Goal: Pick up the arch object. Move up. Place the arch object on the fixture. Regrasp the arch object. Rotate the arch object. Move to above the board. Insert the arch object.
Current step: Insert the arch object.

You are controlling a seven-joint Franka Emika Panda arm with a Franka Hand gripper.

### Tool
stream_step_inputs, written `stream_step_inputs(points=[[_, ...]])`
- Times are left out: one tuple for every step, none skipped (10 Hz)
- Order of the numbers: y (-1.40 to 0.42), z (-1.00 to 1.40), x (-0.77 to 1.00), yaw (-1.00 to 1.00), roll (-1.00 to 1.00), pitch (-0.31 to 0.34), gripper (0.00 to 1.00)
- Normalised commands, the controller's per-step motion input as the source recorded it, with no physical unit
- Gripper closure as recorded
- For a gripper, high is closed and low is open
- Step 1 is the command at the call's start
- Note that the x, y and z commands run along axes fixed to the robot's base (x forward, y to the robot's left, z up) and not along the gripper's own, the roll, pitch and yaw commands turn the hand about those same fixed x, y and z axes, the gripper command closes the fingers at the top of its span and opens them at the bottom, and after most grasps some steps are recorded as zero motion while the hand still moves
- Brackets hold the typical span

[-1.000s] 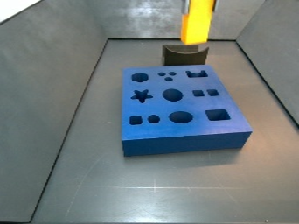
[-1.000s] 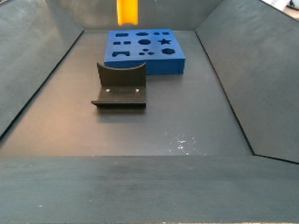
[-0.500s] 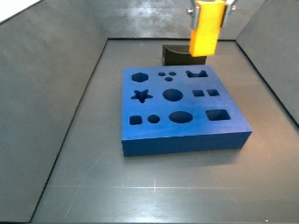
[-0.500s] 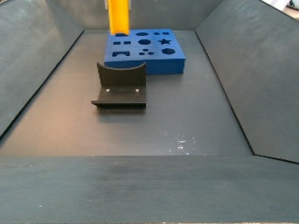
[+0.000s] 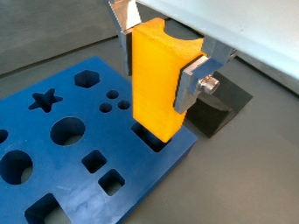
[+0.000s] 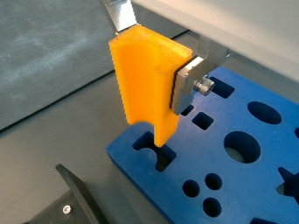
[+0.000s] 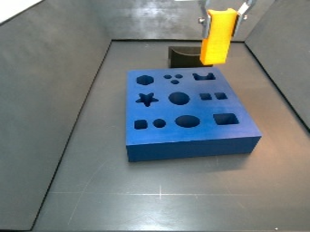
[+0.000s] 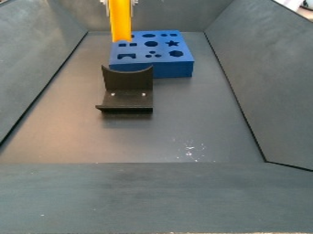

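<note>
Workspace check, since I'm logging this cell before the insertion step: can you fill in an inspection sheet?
Surface: dark grey floor, bare around the parts.
Arch object: yellow-orange, upright, held over the board's arch hole, lower end above the opening.
Board: blue slab, flat, holes unfilled.
Fixture: dark bracket beside the board, nothing on it.
Clutter: nothing seen.
Gripper: above the board, fingers clamped on the arch object.
Cables: nothing seen.
Surroundings: grey sloped walls.

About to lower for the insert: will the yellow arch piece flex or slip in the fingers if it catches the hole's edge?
The arch object looks like solid plastic, so probably stiff. Its smooth faces, pinched near the top by the gripper, could pivot. The board looks heavy enough to stay put.
</note>
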Motion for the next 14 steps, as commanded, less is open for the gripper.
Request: stream_step_inputs(points=[[0.00, -0.25, 0.00, 0.00, 0.08, 0.000, 1.00], [0.00, -0.25, -0.04, 0.00, 0.08, 0.027, 1.00], [0.00, -0.03, 0.00, 0.00, 0.00, 0.000, 1.00], [0.00, -0.19, 0.03, 0.00, 0.05, 0.046, 1.00], [0.00, -0.27, 0.14, 0.05, 0.07, 0.063, 1.00], [0.00, -0.27, 0.14, 0.05, 0.05, 0.050, 1.00], [0.02, -0.20, 0.11, 0.00, 0.00, 0.000, 1.00], [0.03, -0.18, 0.03, 0.00, 0.00, 0.000, 1.00], [0.09, -0.11, -0.02, 0.00, 0.00, 0.046, 1.00], [0.00, -0.03, 0.00, 0.00, 0.00, 0.000, 1.00], [0.00, -0.11, 0.00, 0.00, 0.00, 0.000, 1.00], [0.00, -0.21, 0.09, 0.00, 0.02, 0.000, 1.00], [0.00, -0.23, 0.10, 0.00, 0.03, 0.000, 1.00], [0.00, -0.23, 0.10, 0.00, 0.02, 0.000, 1.00]])
